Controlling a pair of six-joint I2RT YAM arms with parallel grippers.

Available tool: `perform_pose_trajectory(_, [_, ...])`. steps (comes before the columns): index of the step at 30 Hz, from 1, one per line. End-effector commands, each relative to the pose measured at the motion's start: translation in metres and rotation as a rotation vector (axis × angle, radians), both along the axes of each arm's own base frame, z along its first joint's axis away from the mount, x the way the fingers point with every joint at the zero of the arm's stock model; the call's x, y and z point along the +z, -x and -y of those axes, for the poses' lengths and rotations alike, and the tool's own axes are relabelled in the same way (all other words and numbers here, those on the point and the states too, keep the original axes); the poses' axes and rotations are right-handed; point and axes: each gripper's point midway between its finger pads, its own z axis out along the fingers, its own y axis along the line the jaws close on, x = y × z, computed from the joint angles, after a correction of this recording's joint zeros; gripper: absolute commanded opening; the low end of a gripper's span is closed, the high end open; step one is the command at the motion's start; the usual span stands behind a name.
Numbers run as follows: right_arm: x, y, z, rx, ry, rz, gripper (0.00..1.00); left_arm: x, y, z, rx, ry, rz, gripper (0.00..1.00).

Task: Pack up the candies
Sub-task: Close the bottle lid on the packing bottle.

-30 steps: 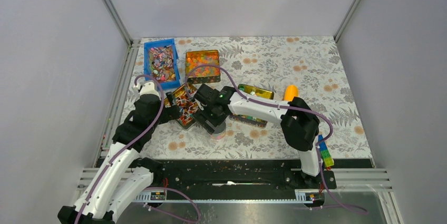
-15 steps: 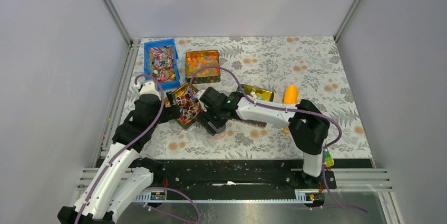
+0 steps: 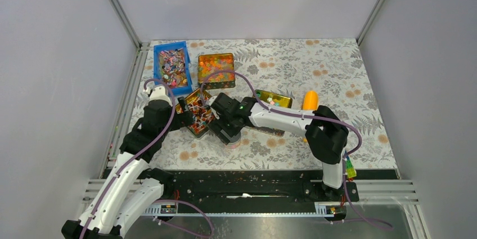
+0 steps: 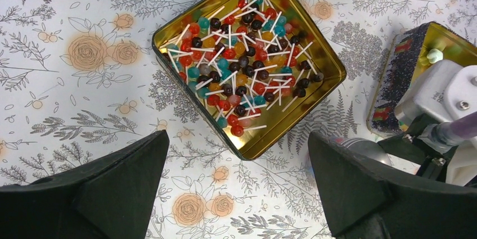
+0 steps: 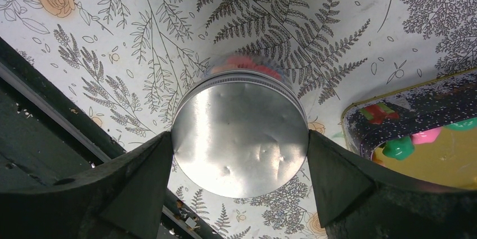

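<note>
A few candies [image 5: 419, 136], small green and pink pieces, lie in a gold tin [image 5: 388, 116] at the right edge of the right wrist view. One pale green candy [image 4: 434, 55] also shows in that tin in the left wrist view. My right gripper [image 5: 239, 136] is shut on a round clear jar with a silver lid [image 5: 239, 132]; both fingers press its sides, and pink pieces show through its wall. From above, the right gripper [image 3: 229, 131] holds the jar [image 3: 235, 141] near the table's middle. My left gripper [image 4: 237, 138] is open, well above the cloth, with nothing between its fingers.
A gold tin of lollipops [image 4: 250, 62] lies just ahead of the left gripper. At the back left stand a blue bin of wrapped sweets [image 3: 171, 67] and a tin of orange beads [image 3: 216, 69]. An orange object [image 3: 310, 99] lies at the right. The black rail [image 3: 247, 183] borders the near edge.
The right arm's elbow has swung right and toward the near edge, while its gripper stays on the jar, shifted slightly. The left arm has not moved.
</note>
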Motion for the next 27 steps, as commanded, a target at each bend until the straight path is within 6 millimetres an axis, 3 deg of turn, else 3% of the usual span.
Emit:
perform_pose_trajectory(1, [-0.080, 0.036, 0.074, 0.012, 0.370, -0.128, 0.61, 0.020, -0.009, 0.005, -0.011, 0.038, 0.075, 0.99])
perform_pose_trajectory(13, [-0.095, 0.052, 0.113, 0.009, 0.454, -0.138, 0.60, 0.021, -0.011, 0.007, -0.014, 0.047, 0.084, 0.99])
perform_pose_trajectory(18, [-0.086, 0.052, 0.112, 0.002, 0.440, -0.132, 0.61, 0.021, -0.012, 0.007, -0.016, 0.042, 0.086, 0.99])
perform_pose_trajectory(22, [-0.081, 0.055, 0.104, 0.007, 0.405, -0.155, 0.69, 0.020, -0.013, 0.009, -0.020, 0.046, 0.086, 0.99])
perform_pose_trajectory(27, [-0.066, 0.058, 0.088, 0.008, 0.323, -0.172, 0.89, 0.020, -0.014, 0.010, -0.022, 0.054, 0.088, 0.99])
